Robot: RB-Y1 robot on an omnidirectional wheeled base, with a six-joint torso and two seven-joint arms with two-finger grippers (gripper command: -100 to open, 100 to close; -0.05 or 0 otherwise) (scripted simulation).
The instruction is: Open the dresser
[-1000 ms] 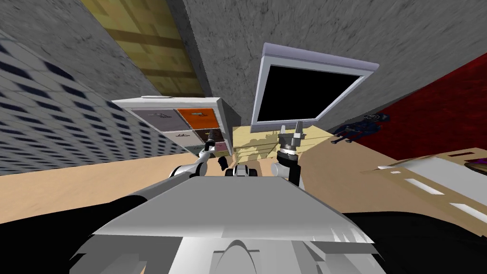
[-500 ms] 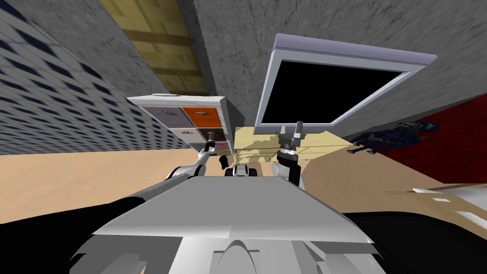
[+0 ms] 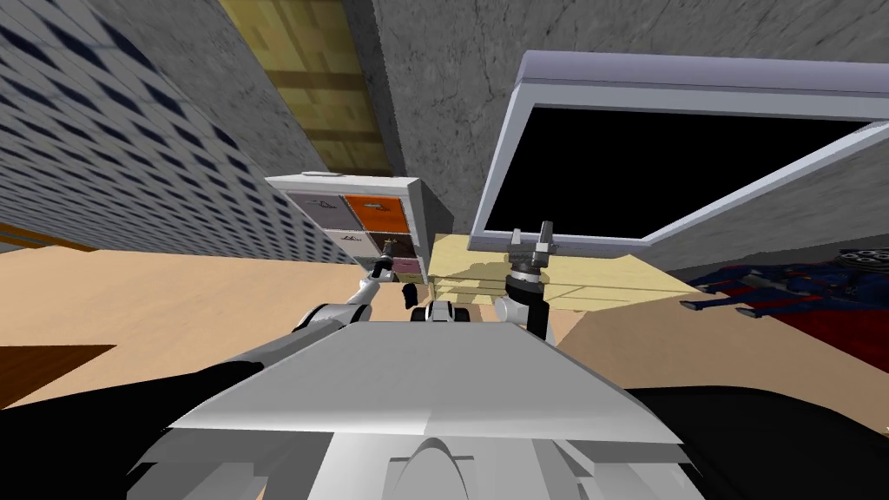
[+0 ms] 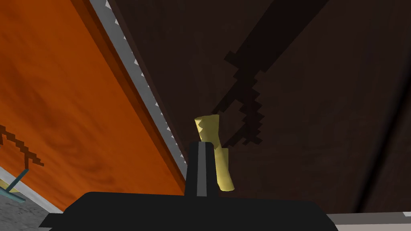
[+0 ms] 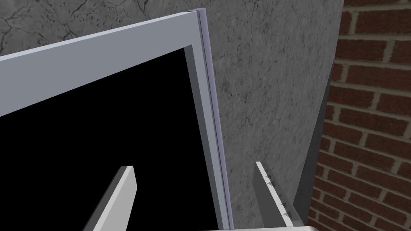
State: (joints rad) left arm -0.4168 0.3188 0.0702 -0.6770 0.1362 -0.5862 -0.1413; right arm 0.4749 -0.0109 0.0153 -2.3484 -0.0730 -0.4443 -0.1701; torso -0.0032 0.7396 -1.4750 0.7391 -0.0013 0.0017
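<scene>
The left gripper point(image 4: 202, 146) was closed tight on a small yellow handle point(image 4: 208, 126), whose long side ran across its fingers. Right behind the handle was the dark brown drawer point(image 4: 313, 100) of the dresser point(image 3: 347, 182). The right gripper point(image 3: 531, 236) hung open, farther off, so the left arm looked best placed to pull straight back.

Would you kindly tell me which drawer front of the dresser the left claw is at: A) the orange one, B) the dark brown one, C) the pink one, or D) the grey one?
B: in the left wrist view the left claw sits at a pale yellow handle on the dark brown drawer front, while the orange drawer front lies off to its side.
</scene>
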